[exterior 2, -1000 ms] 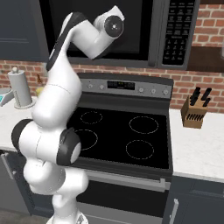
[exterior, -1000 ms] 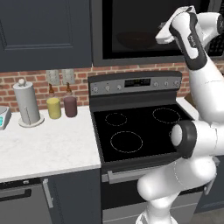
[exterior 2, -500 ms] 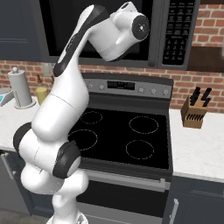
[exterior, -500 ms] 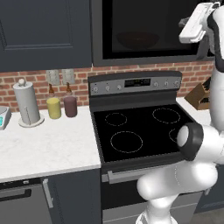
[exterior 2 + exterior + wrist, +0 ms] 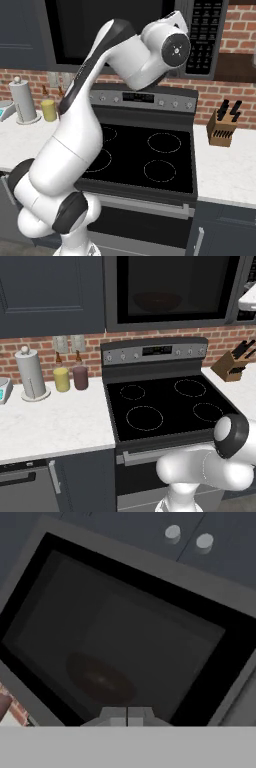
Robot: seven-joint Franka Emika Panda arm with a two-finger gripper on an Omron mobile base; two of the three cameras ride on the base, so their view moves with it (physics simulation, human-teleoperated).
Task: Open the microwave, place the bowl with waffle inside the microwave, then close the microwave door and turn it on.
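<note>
While the door [image 5: 172,288] is closed, the bowl [image 5: 101,679] sits dimly behind its glass inside the microwave [image 5: 125,30] above the stove [image 5: 170,401]; the gripper [image 5: 127,716], pinched together and empty, faces the window

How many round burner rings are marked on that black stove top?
4 on the stove top: back left, back right, front left, front right. In the right base view the arm covers parts of the left two.
</note>
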